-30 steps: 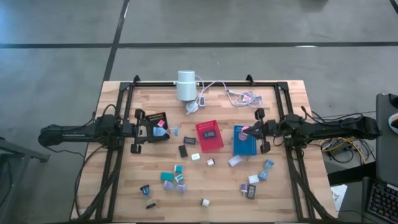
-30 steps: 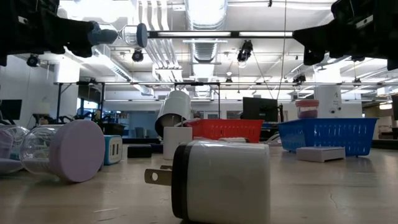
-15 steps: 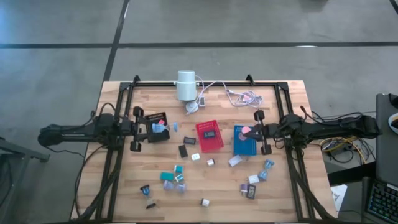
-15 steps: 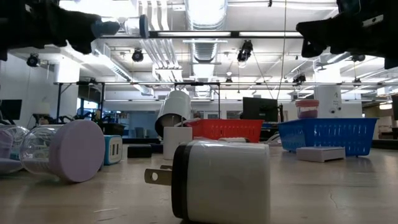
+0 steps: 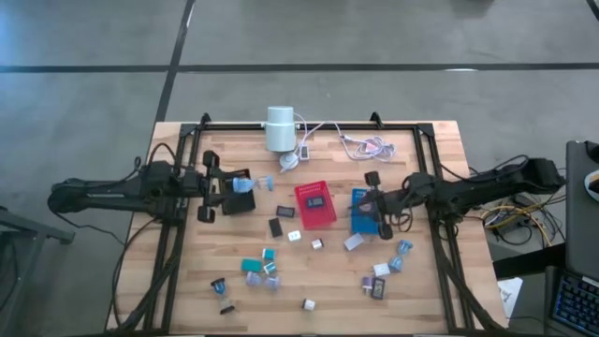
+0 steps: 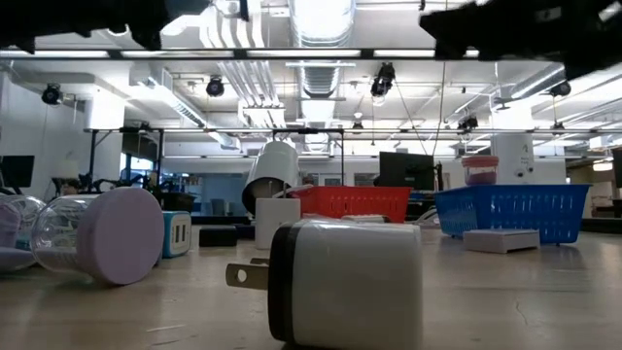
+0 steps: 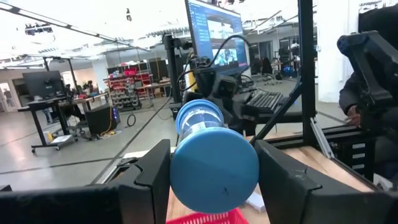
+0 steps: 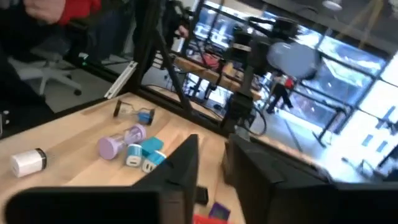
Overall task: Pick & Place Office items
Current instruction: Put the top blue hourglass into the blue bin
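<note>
pink disc gone from right gripper, jaws parted above blue tray, apparently dropped; left gripper still clamps blue-capped tube.

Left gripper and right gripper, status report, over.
Left gripper shut on blue-capped tube, above the black tray. Right gripper over the blue tray, nothing visible between its fingers. Nothing in the way.
</note>
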Robot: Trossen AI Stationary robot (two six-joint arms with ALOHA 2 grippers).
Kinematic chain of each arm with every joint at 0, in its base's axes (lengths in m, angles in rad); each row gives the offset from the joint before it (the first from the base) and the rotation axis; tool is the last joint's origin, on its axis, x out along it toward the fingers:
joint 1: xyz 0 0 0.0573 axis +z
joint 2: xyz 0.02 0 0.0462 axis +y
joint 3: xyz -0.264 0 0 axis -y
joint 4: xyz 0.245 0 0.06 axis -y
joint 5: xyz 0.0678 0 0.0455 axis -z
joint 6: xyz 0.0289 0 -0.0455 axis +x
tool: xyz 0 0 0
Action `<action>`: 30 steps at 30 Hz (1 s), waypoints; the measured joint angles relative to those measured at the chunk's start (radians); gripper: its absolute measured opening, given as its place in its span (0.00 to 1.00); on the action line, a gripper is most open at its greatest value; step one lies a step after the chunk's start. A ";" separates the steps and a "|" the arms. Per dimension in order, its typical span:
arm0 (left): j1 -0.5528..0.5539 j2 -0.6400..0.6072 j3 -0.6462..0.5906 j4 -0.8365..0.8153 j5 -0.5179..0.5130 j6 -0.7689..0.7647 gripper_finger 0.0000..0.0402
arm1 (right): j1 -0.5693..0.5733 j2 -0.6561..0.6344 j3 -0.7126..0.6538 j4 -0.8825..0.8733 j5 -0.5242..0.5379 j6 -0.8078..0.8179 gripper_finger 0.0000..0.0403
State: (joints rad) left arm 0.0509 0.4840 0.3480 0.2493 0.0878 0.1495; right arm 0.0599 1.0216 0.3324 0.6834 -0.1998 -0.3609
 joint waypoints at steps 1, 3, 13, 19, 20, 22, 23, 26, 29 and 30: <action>0.000 0.023 0.012 0.014 0.001 -0.003 0.44 | 0.011 0.025 0.029 -0.009 0.002 -0.025 0.25; 0.000 0.067 0.038 0.025 0.002 -0.012 0.44 | 0.033 0.067 0.095 -0.064 0.028 -0.093 0.33; 0.000 0.232 0.119 0.184 0.063 -0.073 0.44 | 0.085 0.188 0.454 -0.442 0.305 -0.272 0.65; -0.001 0.292 0.157 0.213 0.090 -0.110 0.44 | 0.085 0.207 0.553 -0.476 0.310 -0.313 0.78; -0.001 0.305 0.159 0.226 0.091 -0.115 0.44 | 0.085 0.207 0.564 -0.474 0.311 -0.323 0.80; -0.001 0.334 0.157 0.271 0.102 -0.132 0.44 | 0.085 0.208 0.580 -0.471 0.322 -0.345 0.82; -0.001 0.351 0.157 0.292 0.109 -0.140 0.44 | 0.085 0.209 0.586 -0.471 0.336 -0.353 0.83; -0.001 0.394 0.165 0.311 0.131 -0.148 0.44 | 0.084 0.221 0.609 -0.465 0.356 -0.358 0.85; 0.000 0.429 0.189 0.319 0.150 -0.147 0.44 | 0.084 0.237 0.627 -0.464 0.360 -0.358 0.86; 0.000 0.441 0.200 0.321 0.156 -0.147 0.44 | 0.084 0.244 0.635 -0.460 0.360 -0.358 0.86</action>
State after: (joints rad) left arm 0.0505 0.9247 0.5479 0.5704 0.2434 0.0021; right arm 0.1440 1.2657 0.9670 0.2231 0.1600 -0.7188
